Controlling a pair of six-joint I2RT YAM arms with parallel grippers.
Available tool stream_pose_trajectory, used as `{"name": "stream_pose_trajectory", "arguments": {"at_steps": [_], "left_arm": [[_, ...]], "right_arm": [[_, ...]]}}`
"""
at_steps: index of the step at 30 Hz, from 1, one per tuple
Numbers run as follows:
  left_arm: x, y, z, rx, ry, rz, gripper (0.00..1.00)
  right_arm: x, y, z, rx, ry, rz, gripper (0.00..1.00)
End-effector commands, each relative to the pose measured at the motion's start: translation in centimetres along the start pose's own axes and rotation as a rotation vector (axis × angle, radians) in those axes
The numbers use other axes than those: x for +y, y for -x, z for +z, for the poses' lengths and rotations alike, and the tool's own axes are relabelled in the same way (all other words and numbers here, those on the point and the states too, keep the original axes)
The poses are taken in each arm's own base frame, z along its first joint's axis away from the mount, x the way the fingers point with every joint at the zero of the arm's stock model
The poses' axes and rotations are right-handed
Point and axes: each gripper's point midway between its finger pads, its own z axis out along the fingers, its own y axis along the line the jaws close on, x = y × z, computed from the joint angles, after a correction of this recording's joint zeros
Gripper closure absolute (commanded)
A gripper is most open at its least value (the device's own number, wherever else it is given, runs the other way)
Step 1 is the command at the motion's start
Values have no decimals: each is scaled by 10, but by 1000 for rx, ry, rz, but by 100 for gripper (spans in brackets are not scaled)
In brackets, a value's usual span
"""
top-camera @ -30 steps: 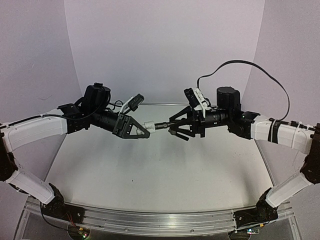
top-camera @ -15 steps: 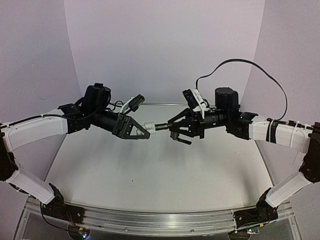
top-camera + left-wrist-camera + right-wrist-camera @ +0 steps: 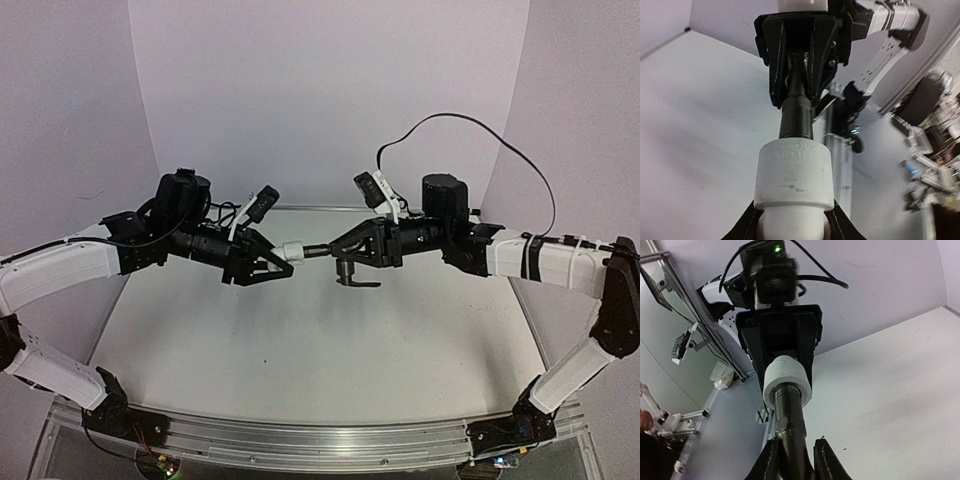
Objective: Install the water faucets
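Note:
The dark grey faucet (image 3: 318,251) is held level in mid-air between my two arms, its threaded stem inside the white plastic fitting (image 3: 291,250). A bent part of the faucet (image 3: 352,276) hangs below my right gripper. My left gripper (image 3: 280,260) is shut on the white fitting. My right gripper (image 3: 340,250) is shut on the faucet body. In the left wrist view the fitting (image 3: 794,175) sits between my fingers (image 3: 747,226), with the faucet (image 3: 796,117) beyond. In the right wrist view the faucet (image 3: 790,415) runs from my gripper (image 3: 792,460) into the fitting (image 3: 787,380).
The white table (image 3: 320,340) lies below both grippers, with a metal rail (image 3: 320,440) along its near edge. Purple walls (image 3: 330,90) close off the back and sides. A black cable (image 3: 470,130) arcs above the right arm.
My right gripper has turned about its axis with the faucet, so the bent part now hangs down. Both wrists have shifted slightly left. The joint stays together.

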Motion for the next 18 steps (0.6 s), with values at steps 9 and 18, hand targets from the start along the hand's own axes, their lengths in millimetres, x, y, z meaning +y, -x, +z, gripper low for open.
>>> {"name": "stream_pose_trajectory", "arguments": {"at_steps": [9,18], "left_arm": [[59,30,-2,61,552,992,100],[65,34,-19,5,669,991,100]], "right_arm": [[3,29,17,10,97,662,100],[-6,13,16,0,68,894,63]]}}
